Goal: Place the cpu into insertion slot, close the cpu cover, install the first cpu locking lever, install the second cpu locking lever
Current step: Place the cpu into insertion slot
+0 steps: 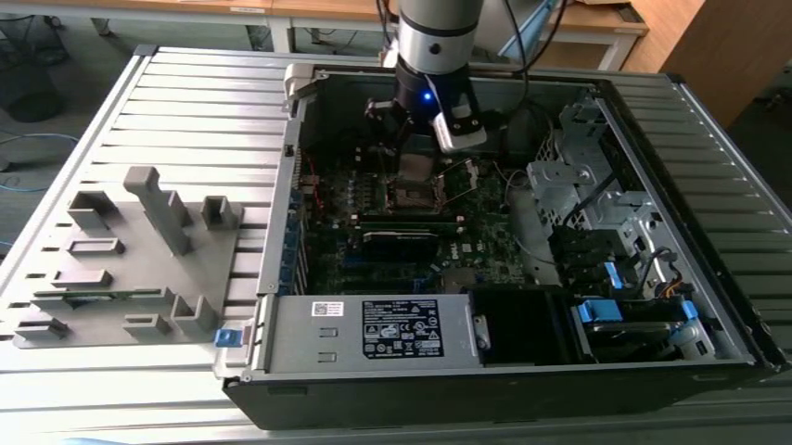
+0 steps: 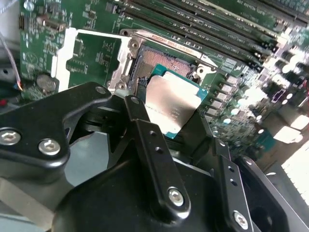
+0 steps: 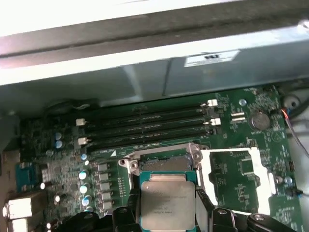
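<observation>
Fingers [image 2: 142, 128] of the gripper [image 3: 167, 209] are clamped on two opposite edges of the cpu [image 2: 172, 102], spread just to the chip's width, and its silvery face is turned up toward the wrist cameras. The chip is held over the near part of the insertion slot [image 3: 163, 163], whose dark centre is seen just past the fingertips; whether chip and socket are touching cannot be told. The cpu cover [image 2: 60, 65] is swung open, clear of the socket and off to one side of the gripper, with green board seen through its window. Long black memory slots [image 3: 145, 126] are found farther out beyond the fingertips. In the exterior view the arm [image 1: 436, 37] is seen extending down into the open computer case [image 1: 495, 399], with the gripper low over the motherboard [image 1: 483, 246].
</observation>
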